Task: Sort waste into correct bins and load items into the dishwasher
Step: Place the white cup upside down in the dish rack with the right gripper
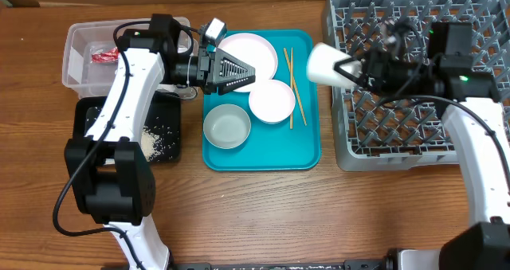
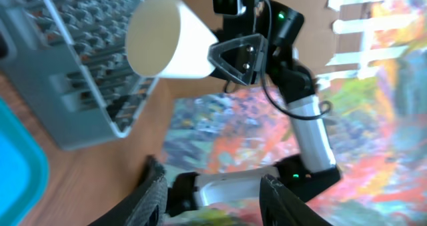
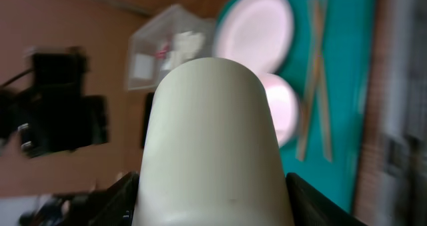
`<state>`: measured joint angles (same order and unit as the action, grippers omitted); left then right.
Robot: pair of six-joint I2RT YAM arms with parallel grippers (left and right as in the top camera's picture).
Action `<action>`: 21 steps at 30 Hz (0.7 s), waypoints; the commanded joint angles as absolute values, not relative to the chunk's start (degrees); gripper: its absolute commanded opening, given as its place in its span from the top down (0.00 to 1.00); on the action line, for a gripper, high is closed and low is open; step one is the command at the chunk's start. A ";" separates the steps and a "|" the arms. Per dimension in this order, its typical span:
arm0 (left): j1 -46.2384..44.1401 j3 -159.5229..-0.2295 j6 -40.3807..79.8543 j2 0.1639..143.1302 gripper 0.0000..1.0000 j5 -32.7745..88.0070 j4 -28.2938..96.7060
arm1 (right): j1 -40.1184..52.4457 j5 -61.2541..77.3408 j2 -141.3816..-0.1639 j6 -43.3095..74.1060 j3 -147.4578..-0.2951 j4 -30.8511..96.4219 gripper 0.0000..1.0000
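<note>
Filling the right wrist view, the small white cup [image 3: 213, 146] is clamped between the fingers of the right gripper [image 1: 351, 67]. It is held on its side in the air, its wide end pointing toward the teal tray [image 1: 307, 142]. From overhead it sits at the left edge of the grey dish rack [image 1: 398, 160], above the gap between rack and tray. The left gripper [image 1: 251, 75] hovers over the tray beside the round plate [image 1: 255, 51], its fingers partly open with nothing between them. On the tray lie the plate, two white bowls [image 1: 272, 100] [image 1: 227, 127] and the chopsticks [image 1: 293, 87]. The clear tub [image 1: 80, 59] holds the red wrapper [image 1: 104, 56]. Rice grains [image 1: 155, 142] lie in the black tray [image 1: 170, 111].
</note>
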<state>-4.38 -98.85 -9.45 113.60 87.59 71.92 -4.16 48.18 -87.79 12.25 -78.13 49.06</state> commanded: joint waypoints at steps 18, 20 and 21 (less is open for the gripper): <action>-4.27 -99.98 4.64 113.67 0.48 33.58 68.53 | 0.25 3.81 -89.65 21.28 -92.20 84.55 0.49; -4.47 -100.09 5.58 113.45 0.46 30.33 68.55 | 0.69 3.31 -91.53 21.28 -91.98 85.95 0.49; -4.56 -100.31 6.07 113.34 0.46 28.80 68.64 | 0.84 2.98 -92.20 21.30 -91.85 86.35 0.49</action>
